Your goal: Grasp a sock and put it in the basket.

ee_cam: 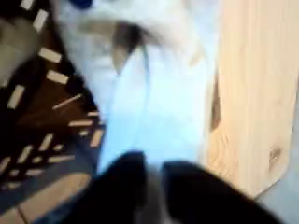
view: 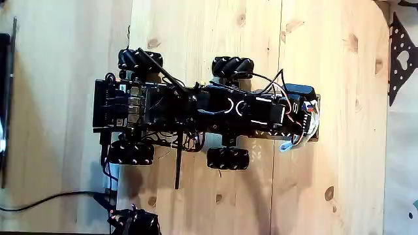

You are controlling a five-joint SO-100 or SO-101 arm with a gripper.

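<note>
The sock [ee_cam: 149, 103] hangs as a pale, blurred strip straight up from the dark fingertips of the gripper [ee_cam: 149, 191] in the wrist view, so the jaws look closed on its lower end, holding it clear of the floor to carry it. In the fixed view it shows as a white curl [view: 290, 145] at the right end of the arm [view: 248, 108], which lies stretched along the wheeled chassis. The basket [ee_cam: 42, 140], with its dark lattice and pale dots, sits just left of the sock in the wrist view, which suggests the sock is held beside it, ready to be brought over for release.
</note>
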